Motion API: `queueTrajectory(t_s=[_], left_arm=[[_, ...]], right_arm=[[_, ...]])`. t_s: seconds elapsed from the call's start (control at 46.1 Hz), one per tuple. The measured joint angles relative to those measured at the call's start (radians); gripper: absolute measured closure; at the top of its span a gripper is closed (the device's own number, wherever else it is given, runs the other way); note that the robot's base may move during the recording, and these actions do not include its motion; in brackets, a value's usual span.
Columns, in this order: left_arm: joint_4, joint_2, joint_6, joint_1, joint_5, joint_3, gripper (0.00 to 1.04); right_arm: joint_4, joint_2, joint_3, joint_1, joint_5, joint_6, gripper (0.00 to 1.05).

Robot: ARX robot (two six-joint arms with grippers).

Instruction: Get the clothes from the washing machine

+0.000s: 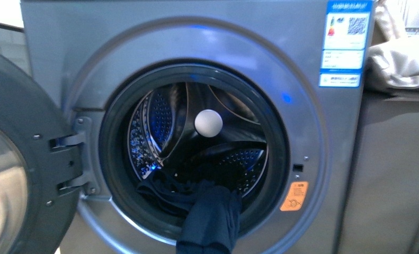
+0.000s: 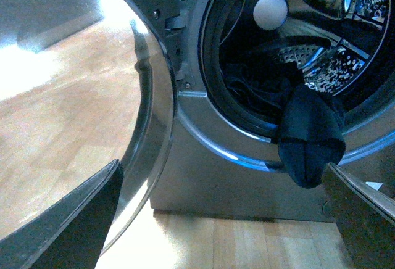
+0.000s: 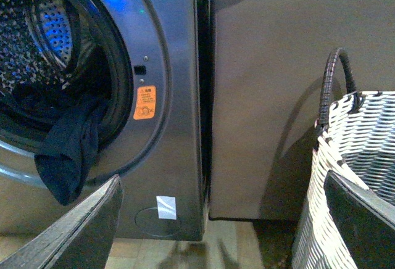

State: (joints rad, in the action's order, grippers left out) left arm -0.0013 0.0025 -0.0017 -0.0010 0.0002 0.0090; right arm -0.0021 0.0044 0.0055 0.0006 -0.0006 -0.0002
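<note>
Left tool (image 2: 222, 176) and right tool (image 3: 222, 179) both spread open and empty, facing the washing machine (image 1: 196, 42).
Neither tool touches anything. The machine's round door (image 1: 16, 159) is swung open to the left. Dark navy clothes (image 1: 210, 219) lie at the bottom of the drum, one piece hanging out over the lower rim. A woven basket (image 3: 364, 152) stands near the machine's right side.

Dark navy clothes (image 2: 308, 142) over the lip of the washing machine (image 2: 203, 176), white hub cap inside
</note>
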Motion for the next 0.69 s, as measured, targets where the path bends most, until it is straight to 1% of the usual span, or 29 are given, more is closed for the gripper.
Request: queueTrajectory(t_s=[0.694], left_arm=[[0.0, -0.001, 0.0, 0.0, 0.0, 0.0, 0.07]], right_arm=[[0.0, 0.0, 0.0, 0.0, 0.0, 0.0, 0.08]])
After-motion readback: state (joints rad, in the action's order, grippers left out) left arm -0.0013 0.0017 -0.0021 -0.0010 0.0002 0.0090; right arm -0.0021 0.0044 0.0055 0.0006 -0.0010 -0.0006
